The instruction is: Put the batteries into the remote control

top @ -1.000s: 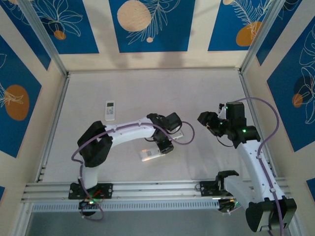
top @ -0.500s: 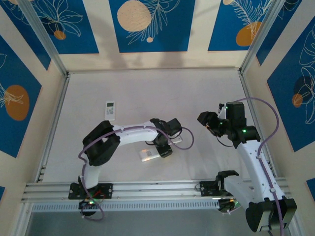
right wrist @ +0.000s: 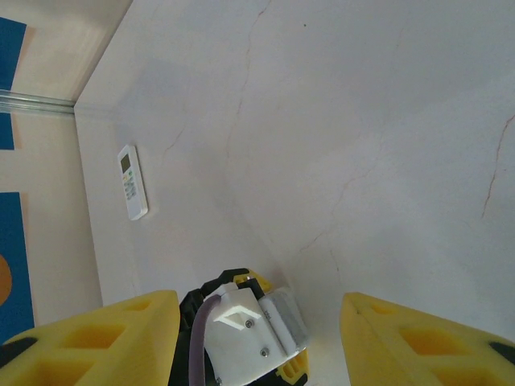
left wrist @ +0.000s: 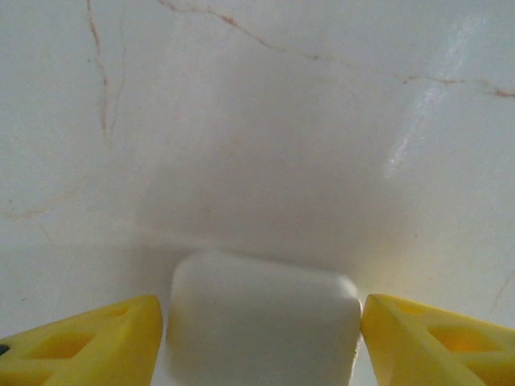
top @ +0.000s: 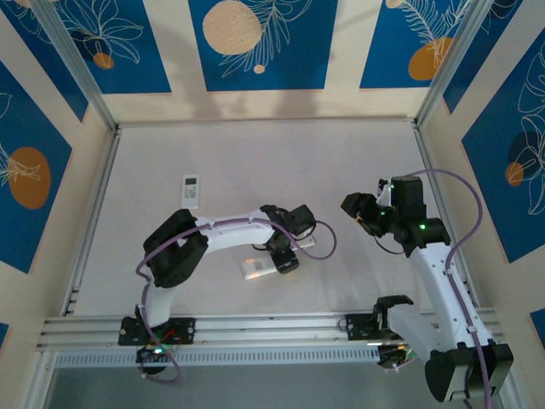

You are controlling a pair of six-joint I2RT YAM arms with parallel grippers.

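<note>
My left claw (left wrist: 261, 318) is spreading around the white remote (top: 255, 269), which lies mid-counter (top: 358, 153) toward the near edge, ready for loading, I judge. My right claw (right wrist: 259, 304) hangs spread, empty.

The white worktop (left wrist: 265, 121) under the left gripper (top: 283, 261) has thin brown cracks. Far beyond the gripper stand walls (top: 174, 60) with blue panels (top: 298, 51), orange circles and white leaves.

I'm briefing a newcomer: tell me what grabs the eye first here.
The left tool straddles the end of a white remote near the table's middle, yellow fingers flanking it. A second remote lies alone toward the far left, and the right tool hangs open above the right side.
</note>
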